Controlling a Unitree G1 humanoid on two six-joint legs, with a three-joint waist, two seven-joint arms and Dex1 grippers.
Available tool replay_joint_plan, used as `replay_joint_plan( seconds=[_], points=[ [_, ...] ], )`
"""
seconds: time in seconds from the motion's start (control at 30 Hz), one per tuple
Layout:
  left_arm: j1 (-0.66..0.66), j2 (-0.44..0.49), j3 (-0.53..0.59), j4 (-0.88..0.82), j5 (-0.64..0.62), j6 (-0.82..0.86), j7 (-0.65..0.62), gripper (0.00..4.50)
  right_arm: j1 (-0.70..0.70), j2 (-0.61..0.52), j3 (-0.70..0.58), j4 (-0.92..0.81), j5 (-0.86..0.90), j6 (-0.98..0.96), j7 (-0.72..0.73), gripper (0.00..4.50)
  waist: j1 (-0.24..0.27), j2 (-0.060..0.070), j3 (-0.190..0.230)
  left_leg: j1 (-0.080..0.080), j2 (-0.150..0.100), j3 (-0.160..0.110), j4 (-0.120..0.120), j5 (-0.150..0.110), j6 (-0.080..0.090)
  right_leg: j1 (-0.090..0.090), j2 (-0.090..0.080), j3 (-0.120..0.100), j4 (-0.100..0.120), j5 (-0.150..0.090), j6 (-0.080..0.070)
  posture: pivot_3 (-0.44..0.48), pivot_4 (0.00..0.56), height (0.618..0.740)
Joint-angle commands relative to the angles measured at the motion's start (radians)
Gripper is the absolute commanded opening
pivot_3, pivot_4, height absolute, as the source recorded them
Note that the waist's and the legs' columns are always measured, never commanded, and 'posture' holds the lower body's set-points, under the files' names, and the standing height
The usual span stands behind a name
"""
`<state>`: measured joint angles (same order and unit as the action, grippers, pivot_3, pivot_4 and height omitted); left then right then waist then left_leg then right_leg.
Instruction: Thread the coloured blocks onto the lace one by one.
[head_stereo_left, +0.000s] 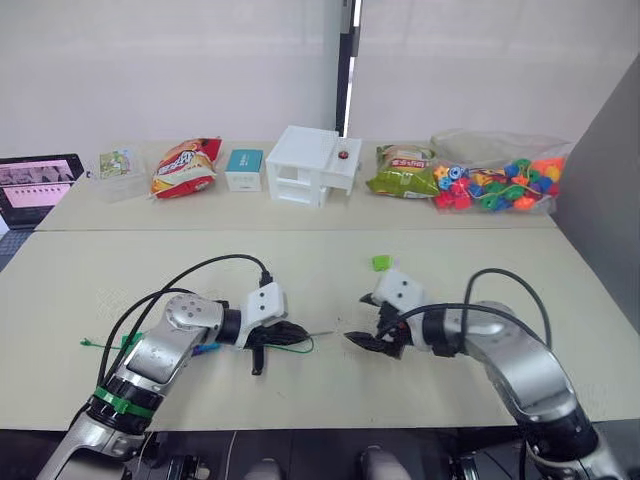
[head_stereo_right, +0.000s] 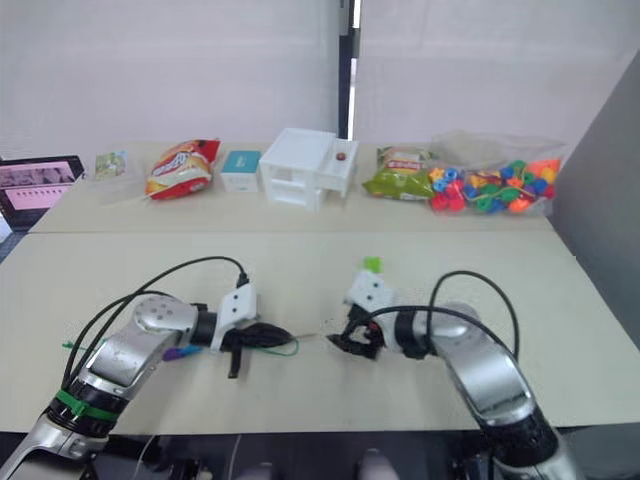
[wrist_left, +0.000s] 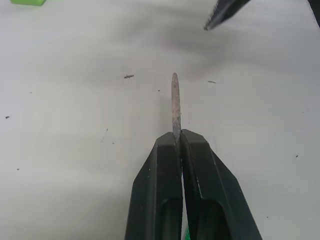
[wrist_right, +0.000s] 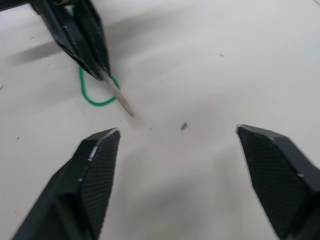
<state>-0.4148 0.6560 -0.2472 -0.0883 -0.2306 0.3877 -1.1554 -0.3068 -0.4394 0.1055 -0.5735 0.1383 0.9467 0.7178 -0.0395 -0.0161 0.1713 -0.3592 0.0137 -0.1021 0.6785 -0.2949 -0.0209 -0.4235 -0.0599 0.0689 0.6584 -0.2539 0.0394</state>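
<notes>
Near the front edge of the table (head_stereo_left: 330, 250), the two grippers face each other, close but apart. The left gripper (wrist_left: 176, 145) has its fingers pressed together on the lace (wrist_right: 96, 98), just behind the stiff pale tip (wrist_left: 175, 102), so the tip sticks out straight toward the right gripper (wrist_right: 177, 135). A green loop of lace hangs behind the closed fingers, and more lace runs back under the left arm to the table's left side.

The right gripper is spread wide and holds nothing; no block sits between its fingers. One green block (head_stereo_left: 381, 263) lies on the table just behind the right wrist. Most of the other blocks are in a clear bag (head_stereo_left: 500, 185) at the far right of the back table, well apart from both arms. I judge that some blocks are threaded already, so the task is under way (blue and purple ones are on the lace near the left forearm).

Several things could go wrong here. If the right gripper closes on the tip now, the lace is only passed across and nothing more is threaded. The tip is thin, so a small tilt of the left wrist would make it miss a block's hole. The loose loop could also catch on a finger and pull the tip sideways.
</notes>
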Motion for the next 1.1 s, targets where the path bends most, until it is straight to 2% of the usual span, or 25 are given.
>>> replay_joint_plan(
  seconds=[0.03, 0.1, 0.17, 0.23, 0.37, 0.5, 0.7, 0.83, 1.03, 1.1],
  points=[
    [0.003, 0.014, 0.030, -0.038, -0.019, 0.007, 0.003, 0.00, 0.057, 0.095, -0.039, -0.070, -0.037, 0.026, -0.190, 4.47, -0.006, 0.000, 0.000, 0.000, 0.000, 0.000, 0.000, 0.000, 0.000, 0.000, 0.000, 0.000, 0.001, 0.000, 0.000, 0.000, 0.150, 0.740],
    [0.004, 0.018, 0.034, -0.041, -0.023, 0.014, 0.003, 0.00, 0.075, 0.177, -0.035, -0.064, -0.070, 0.022, -0.304, 4.47, -0.007, 0.000, 0.000, 0.001, 0.000, 0.001, 0.000, 0.000, 0.000, 0.000, 0.000, 0.001, 0.001, 0.000, 0.000, 0.000, 0.150, 0.740],
    [0.006, 0.023, 0.038, -0.046, -0.027, 0.020, 0.003, 0.00, 0.086, 0.332, -0.046, -0.016, -0.127, -0.028, -0.494, 4.47, -0.009, 0.000, 0.000, 0.001, 0.000, 0.001, 0.000, 0.000, 0.000, 0.000, 0.000, 0.001, 0.001, 0.000, 0.000, 0.000, 0.150, 0.740],
    [0.006, 0.026, 0.040, -0.049, -0.029, 0.023, 0.002, 0.00, 0.073, 0.404, -0.038, 0.048, -0.180, -0.086, -0.600, 4.47, -0.008, 0.000, 0.000, 0.002, 0.000, 0.001, -0.001, 0.000, -0.001, -0.001, 0.000, 0.001, 0.003, 0.000, 0.000, 0.000, 0.150, 0.740],
    [0.004, 0.030, 0.042, -0.060, -0.028, 0.030, 0.003, 0.00, -0.004, 0.467, -0.067, 0.234, -0.195, -0.220, -0.694, 4.47, -0.005, 0.001, 0.000, 0.002, -0.001, 0.002, -0.001, 0.001, -0.002, 0.000, -0.001, 0.001, 0.003, 0.000, 0.000, 0.000, 0.150, 0.740],
    [0.003, 0.032, 0.044, -0.066, -0.026, 0.035, 0.007, 0.00, -0.125, 0.480, -0.116, 0.480, -0.184, -0.375, -0.748, 4.47, -0.009, 0.001, 0.000, 0.003, 0.000, 0.001, -0.002, 0.001, -0.001, -0.001, 0.000, 0.001, 0.003, 0.000, 0.000, 0.000, 0.150, 0.740],
    [0.001, 0.034, 0.051, -0.078, -0.029, 0.051, 0.016, 0.00, -0.273, 0.482, -0.160, 0.798, -0.160, -0.552, -0.758, 4.47, -0.023, 0.001, 0.000, 0.002, 0.000, 0.001, -0.003, 0.001, -0.001, -0.001, 0.000, 0.001, 0.003, 0.000, 0.000, 0.000, 0.150, 0.740],
    [0.002, 0.035, 0.057, -0.085, -0.029, 0.061, 0.019, 0.00, -0.292, 0.491, -0.149, 0.847, -0.142, -0.618, -0.736, 3.39, -0.032, 0.001, 0.000, 0.003, 0.000, 0.001, -0.004, 0.001, -0.001, -0.001, 0.000, 0.001, 0.003, 0.000, 0.000, 0.000, 0.150, 0.740],
    [0.004, 0.035, 0.060, -0.082, -0.029, 0.062, 0.020, 0.00, -0.283, 0.497, -0.145, 0.842, -0.131, -0.642, -0.725, 1.26, -0.033, 0.001, 0.000, 0.002, 0.000, 0.001, -0.004, 0.001, -0.001, -0.002, 0.000, 0.002, 0.003, 0.000, 0.000, 0.000, 0.150, 0.740],
    [0.005, 0.034, 0.060, -0.078, -0.029, 0.059, 0.018, 0.00, -0.276, 0.501, -0.148, 0.825, -0.120, -0.647, -0.719, 1.15, -0.033, 0.001, 0.000, 0.002, 0.000, 0.001, -0.004, 0.001, -0.001, -0.001, 0.000, 0.002, 0.003, 0.000, 0.000, 0.000, 0.150, 0.740]
  ],
)
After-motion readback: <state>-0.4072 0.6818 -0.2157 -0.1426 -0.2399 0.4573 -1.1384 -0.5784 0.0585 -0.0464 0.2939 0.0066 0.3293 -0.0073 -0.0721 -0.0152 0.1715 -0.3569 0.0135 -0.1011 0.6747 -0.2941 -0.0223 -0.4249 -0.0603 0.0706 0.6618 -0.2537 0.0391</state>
